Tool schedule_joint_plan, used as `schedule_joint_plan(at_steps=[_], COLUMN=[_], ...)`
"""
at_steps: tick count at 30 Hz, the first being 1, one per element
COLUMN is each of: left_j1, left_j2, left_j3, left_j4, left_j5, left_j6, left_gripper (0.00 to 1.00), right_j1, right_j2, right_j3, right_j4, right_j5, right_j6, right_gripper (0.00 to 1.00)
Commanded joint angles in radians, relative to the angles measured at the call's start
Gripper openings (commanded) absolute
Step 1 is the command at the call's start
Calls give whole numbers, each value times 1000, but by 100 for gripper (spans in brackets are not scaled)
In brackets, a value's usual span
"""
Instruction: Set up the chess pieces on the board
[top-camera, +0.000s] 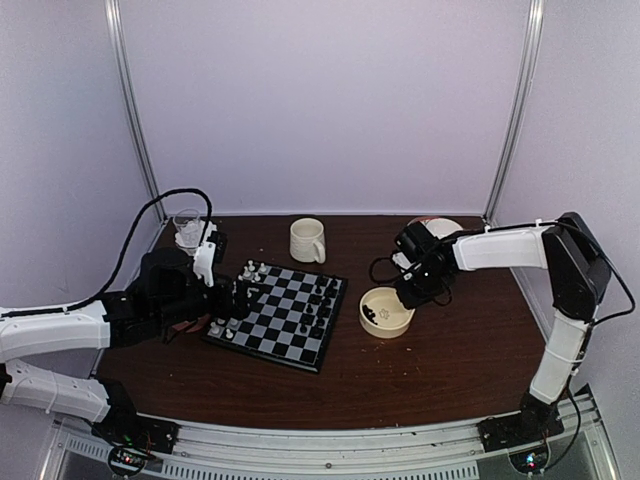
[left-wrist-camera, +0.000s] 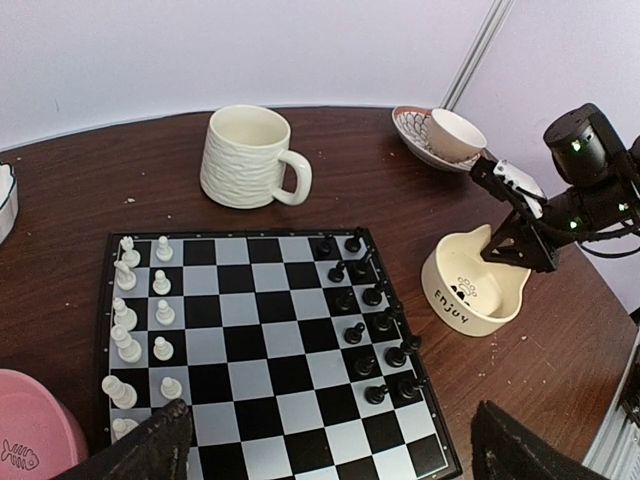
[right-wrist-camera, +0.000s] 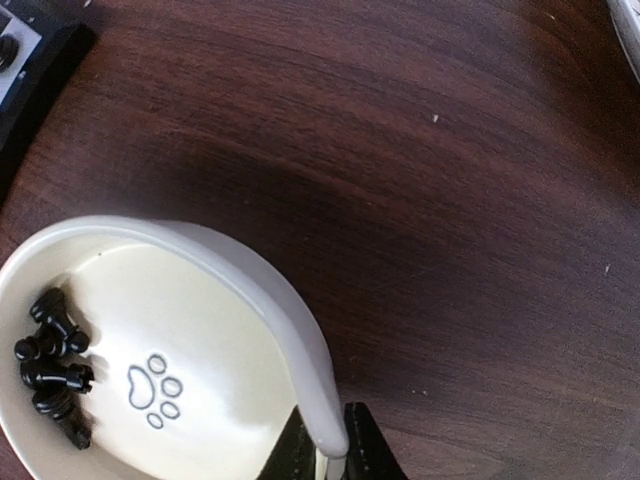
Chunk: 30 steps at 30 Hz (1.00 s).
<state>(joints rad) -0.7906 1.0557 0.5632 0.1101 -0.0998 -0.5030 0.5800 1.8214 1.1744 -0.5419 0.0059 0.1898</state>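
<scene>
The board (left-wrist-camera: 270, 380) lies left of the table's middle. White chess pieces (left-wrist-camera: 125, 345) stand along its left side and black chess pieces (left-wrist-camera: 375, 330) along its right. Several more black pieces (right-wrist-camera: 52, 360) lie in a cream bowl (right-wrist-camera: 200, 250) with a paw print, right of the board (top-camera: 280, 315). My right gripper (right-wrist-camera: 335, 455) is shut on that bowl's rim, one finger inside and one outside. My left gripper (left-wrist-camera: 335, 450) hangs open over the board's near edge, holding nothing.
A cream mug (left-wrist-camera: 248, 157) stands behind the board. Stacked small bowls (left-wrist-camera: 440, 135) sit at the back right. A pink bowl (left-wrist-camera: 35, 440) lies left of the board, and a clear glass (top-camera: 188, 228) stands at the back left.
</scene>
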Motion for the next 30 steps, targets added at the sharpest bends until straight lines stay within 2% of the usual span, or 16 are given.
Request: schedule_joint_plan(at_steps=[1,4,8,14,16,18,22,30], left_j1=[7,7,7,8,7,7,7,8], left_j2=[14,24,28,22,22,22,33,46], left_j3=[33,36,40,43,41,40,47,55], left_j4=[28,27,23,19,18,24,28,23], left_j5=[11,10,11,11,15,33,72,84], left_j6=[11,12,14,18,20,23,38,32], left_gripper=[98,98,98,98,98,98,98,97], right_j1=[9,9,22,131,146,149,148,150], right_j2=[30,-24,-119,-225,-251,-270,-250,-118], right_j3=[-15,-30,-43,-57,-81,-111,-138,-101], right_j4=[18,22,6,15,63,128,226,267], right_j5=[-33,-13,58,228,181,70,-74,-125], right_j6=[17,19,3,-65,-89,-113,-134,-149], right_gripper=[20,34,38,38,36,35,31,27])
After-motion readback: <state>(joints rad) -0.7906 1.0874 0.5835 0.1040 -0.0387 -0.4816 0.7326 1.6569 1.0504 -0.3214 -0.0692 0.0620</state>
